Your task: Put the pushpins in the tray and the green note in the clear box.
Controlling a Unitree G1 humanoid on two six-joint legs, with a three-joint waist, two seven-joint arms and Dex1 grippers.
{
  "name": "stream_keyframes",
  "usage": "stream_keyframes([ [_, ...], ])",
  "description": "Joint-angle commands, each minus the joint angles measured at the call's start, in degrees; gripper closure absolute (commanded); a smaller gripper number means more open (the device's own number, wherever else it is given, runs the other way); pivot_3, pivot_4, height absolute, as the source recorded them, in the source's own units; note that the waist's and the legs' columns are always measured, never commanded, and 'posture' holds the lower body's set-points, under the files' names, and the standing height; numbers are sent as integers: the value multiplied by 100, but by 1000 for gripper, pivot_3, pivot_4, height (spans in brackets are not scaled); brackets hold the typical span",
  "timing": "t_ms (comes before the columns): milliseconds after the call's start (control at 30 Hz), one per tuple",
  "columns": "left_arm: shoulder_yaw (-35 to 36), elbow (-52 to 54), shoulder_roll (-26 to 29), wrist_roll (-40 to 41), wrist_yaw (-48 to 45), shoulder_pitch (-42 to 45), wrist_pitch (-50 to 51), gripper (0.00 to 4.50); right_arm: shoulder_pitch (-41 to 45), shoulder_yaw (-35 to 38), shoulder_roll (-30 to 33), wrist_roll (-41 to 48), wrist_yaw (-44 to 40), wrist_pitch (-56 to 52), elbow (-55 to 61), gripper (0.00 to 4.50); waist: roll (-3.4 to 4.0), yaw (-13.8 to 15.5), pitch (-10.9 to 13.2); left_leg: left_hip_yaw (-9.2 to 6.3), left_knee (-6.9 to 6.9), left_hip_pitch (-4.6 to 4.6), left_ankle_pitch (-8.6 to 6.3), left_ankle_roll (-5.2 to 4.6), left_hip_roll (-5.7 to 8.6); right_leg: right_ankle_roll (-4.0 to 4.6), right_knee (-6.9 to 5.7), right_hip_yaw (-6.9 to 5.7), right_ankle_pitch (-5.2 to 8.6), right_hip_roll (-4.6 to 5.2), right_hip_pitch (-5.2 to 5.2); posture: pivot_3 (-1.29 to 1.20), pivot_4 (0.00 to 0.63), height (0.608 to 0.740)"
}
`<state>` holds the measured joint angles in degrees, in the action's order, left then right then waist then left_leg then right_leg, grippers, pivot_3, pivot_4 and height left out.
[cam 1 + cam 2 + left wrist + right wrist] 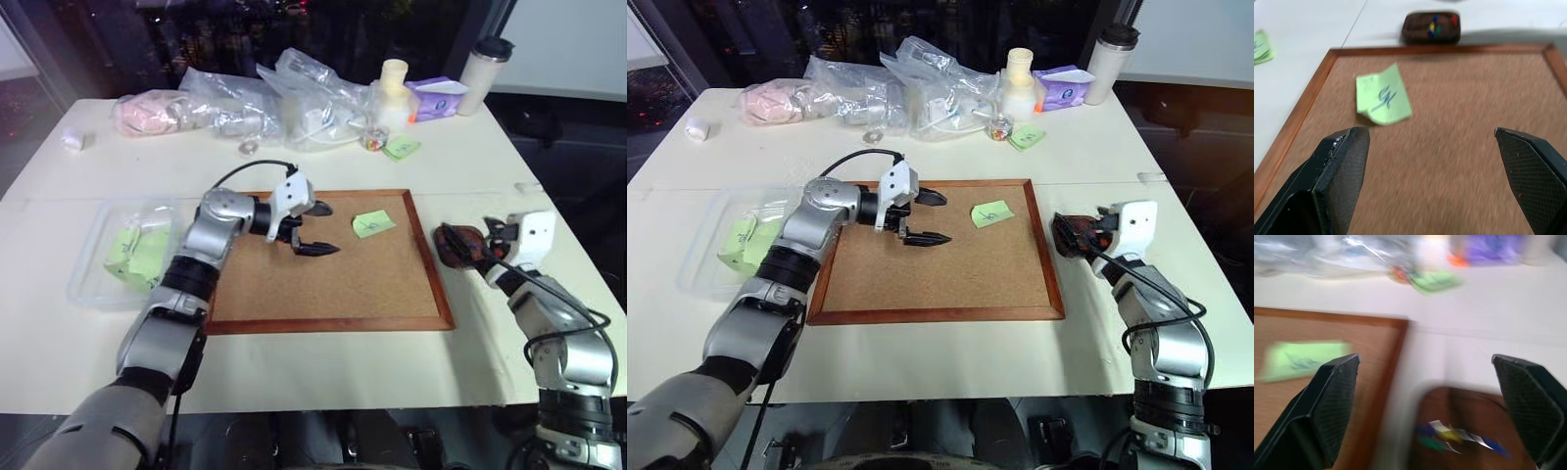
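The green note [372,224], curled at one corner and scribbled in dark ink, lies on the cork board [392,294] near its far right corner. My left gripper [315,228] hovers open over the board just left of the note, nothing between its fingers [1344,166]. The tray [453,245], a small dark brown dish, sits on the table right of the board. Pushpins [1436,25] with red, yellow, blue and green heads lie in it. My right gripper [1423,360] is open just above the tray's near side. The clear box [98,279] stands left of the board with green notes inside.
Clear plastic bags [294,93], a white bottle [394,88], a purple packet [438,98] and a tumbler [483,73] crowd the table's far side. Another green note [402,148] lies beside a small jar [373,140]. A small white roll [73,140] sits far left.
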<state>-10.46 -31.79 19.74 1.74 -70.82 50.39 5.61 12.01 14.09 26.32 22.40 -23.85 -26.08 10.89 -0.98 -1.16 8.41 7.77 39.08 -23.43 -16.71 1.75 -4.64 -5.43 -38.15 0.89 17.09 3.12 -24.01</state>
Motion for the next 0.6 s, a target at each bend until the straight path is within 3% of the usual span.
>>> stream_keyframes([
  [33,70,343,192,17,205,-62,55,0,483,-602,-171,-174,-53,-125,-110,56,0,10,0,1,1,0,0,0,0,0,0,0,0,0,0,0,150,734],
  [167,106,502,307,49,467,-185,214,0,1084,-1208,-574,-622,101,-57,-977,56,0,38,0,3,5,-3,-1,-1,0,0,0,1,0,1,-2,0,150,734],
  [600,147,1085,382,181,886,-602,682,0,2186,-1816,-1507,-1587,745,398,-3057,56,0,1,0,10,6,-7,-2,-4,1,0,-3,-1,0,7,-7,0,150,734],
])
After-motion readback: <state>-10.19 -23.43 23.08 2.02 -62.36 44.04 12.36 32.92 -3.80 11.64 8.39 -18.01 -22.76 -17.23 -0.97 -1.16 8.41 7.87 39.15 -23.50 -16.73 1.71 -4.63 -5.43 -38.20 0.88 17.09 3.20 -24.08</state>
